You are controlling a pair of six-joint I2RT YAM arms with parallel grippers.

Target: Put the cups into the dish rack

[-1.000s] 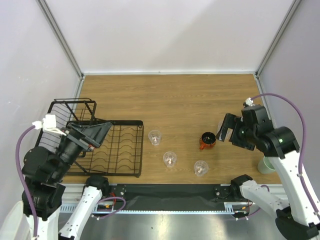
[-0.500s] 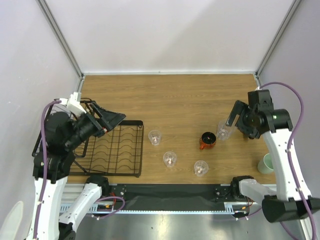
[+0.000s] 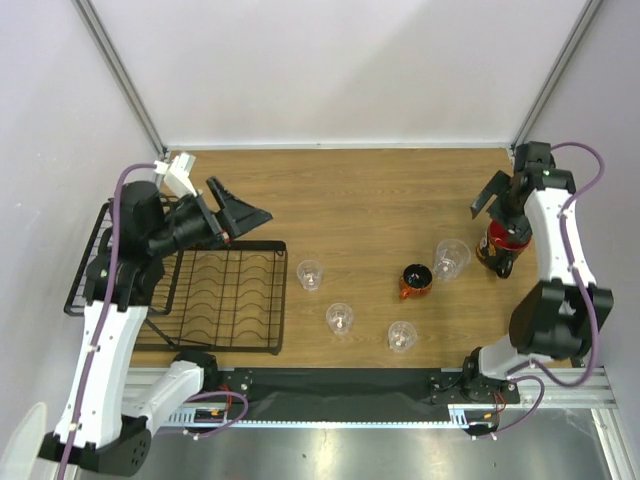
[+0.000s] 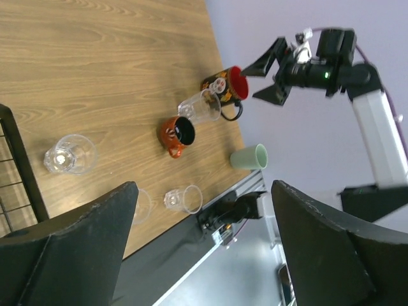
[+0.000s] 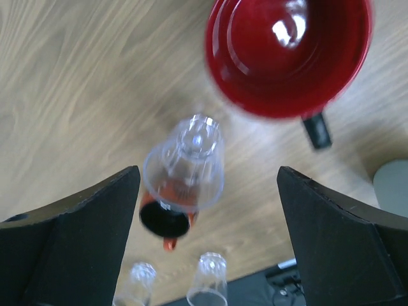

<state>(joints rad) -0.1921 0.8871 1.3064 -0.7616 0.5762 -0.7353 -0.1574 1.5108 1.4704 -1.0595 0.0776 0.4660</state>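
Four clear tumblers [image 3: 310, 273] on wood-grain table [image 3: 360, 200]; pale, perhaps lilac, walls [image 3: 340, 70]

The left gripper [image 3: 240, 207] has been carried from above the dish rack [image 3: 240, 292] toward the far side, and is now held past the rack's far edge, over bare wood. The right gripper [image 3: 500, 200] has been drawn away from the orange-red cup [image 3: 415, 281] to the table's right edge. A clear tumbler [image 3: 450, 258] and a dark mug [image 3: 502, 247] have thereby been brought into sight, while the mint-green cup [image 4: 248, 156] has been hidden from the top view by the right arm.
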